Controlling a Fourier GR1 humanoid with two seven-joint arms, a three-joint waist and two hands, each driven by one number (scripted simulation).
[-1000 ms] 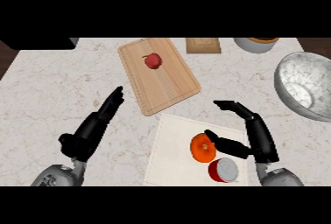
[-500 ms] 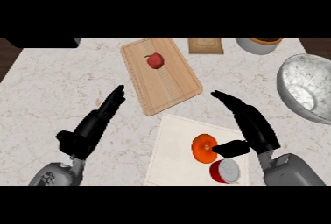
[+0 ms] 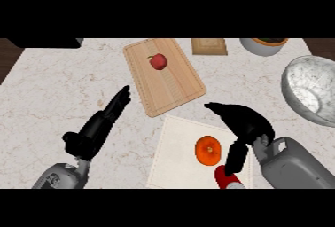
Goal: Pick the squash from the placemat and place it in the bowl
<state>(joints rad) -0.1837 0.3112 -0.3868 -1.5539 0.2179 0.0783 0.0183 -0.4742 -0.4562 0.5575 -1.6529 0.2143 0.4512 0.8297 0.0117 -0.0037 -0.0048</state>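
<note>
Head view, only one I've got.

Table [image 3: 52,97]: pale marble top. White placemat [image 3: 173,164] lies low-centre, just in front of me. The squash [image 3: 208,150] is round and orange. It sits on the mat's right half, flat on the cloth and not lifted.

R hand [image 3: 243,124]: arched over the mat from the right, wrist high, palm facing down-left. Fingers [image 3: 235,155] stretch up-left past the squash's far side; only the thumb hangs beside its right edge, close to it or just touching; can't tell which. They aren't wrapped round it and nothing is held. The hand is part-spread, hooked for a side-on grab. Coming in from the right makes sense, prob. because the bowl is on that side too.

L hand [image 3: 104,122]: out on bare table left of the mat, fingers straight and pointing up-right, holding nothing. Parked there, out of the way.

Bowl [image 3: 307,84]: big metal one at the far right edge, well apart from the mat, mouth open toward me. Looks like nothing is in it.

Other stuff: wooden cutting board [image 3: 170,84] sits angled above the mat, with a red apple [image 3: 157,61] on it. A red-and-white item [image 3: 227,177] lies at the mat's lower right, just below my R thumb. I need to keep clear of it.

Judgement: pre-grasp stage. Next is to close round the squash, lift it, then swing right to the bowl. Risk: a round thing may roll off the fingers.
</note>
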